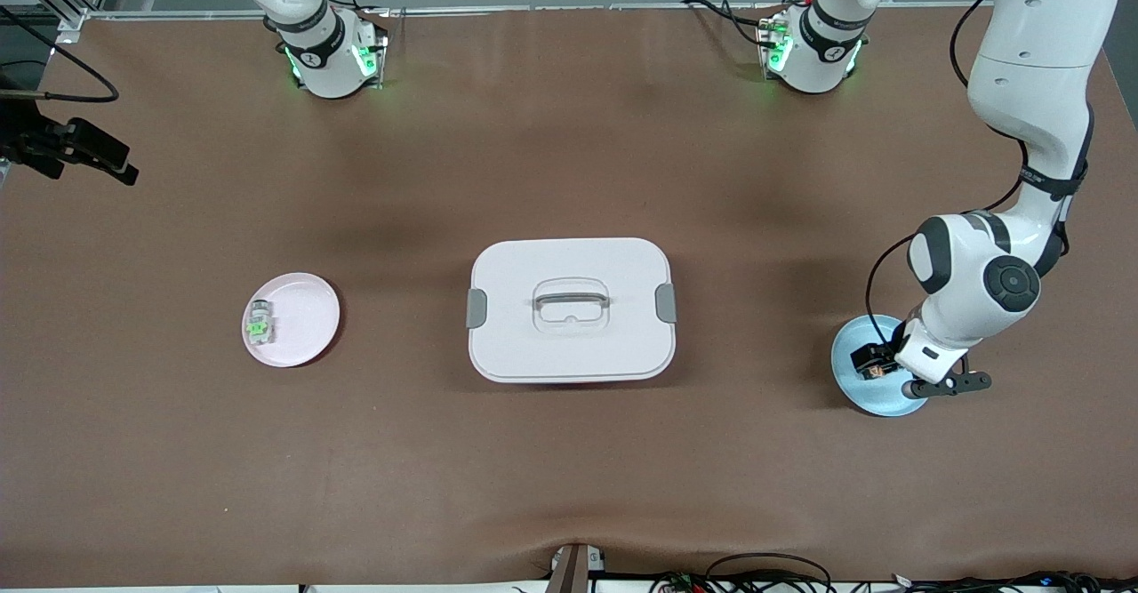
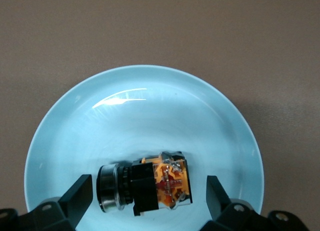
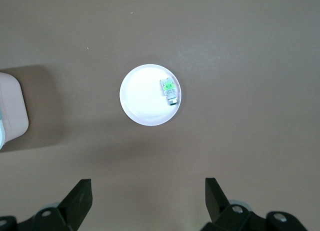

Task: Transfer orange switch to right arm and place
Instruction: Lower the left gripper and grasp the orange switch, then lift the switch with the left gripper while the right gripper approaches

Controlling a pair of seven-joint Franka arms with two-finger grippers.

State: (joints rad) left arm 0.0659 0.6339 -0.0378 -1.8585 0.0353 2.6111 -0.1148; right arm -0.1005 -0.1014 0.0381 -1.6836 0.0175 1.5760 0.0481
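**Left gripper poised over the switch, fingers spread wide**

The left gripper (image 2: pixel 148 201) is down low over the blue plate (image 1: pixel 855 391), jaws parted and holding nothing. In the left wrist view its two black fingers (image 2: pixel 77 196) stand either side of the orange switch (image 2: pixel 145 187), neither one touching it. The switch lies on its side in the plate, black barrel and silver ring at one end, orange block at the other, and in the front view it peeks out as a dark lump (image 1: pixel 871 361) right beside the wrist. That plate sits at the left arm's end of the table.

In the middle of the table rests a white lidded box (image 1: pixel 570 309) with grey clips and a handle on top. Toward the right arm's end lies a pink plate (image 1: pixel 307 308) carrying a clear part with a green middle (image 1: pixel 259 324).

The right gripper (image 3: pixel 148 201) waits high above that pink plate (image 3: pixel 145 98), its fingers also spread and empty.
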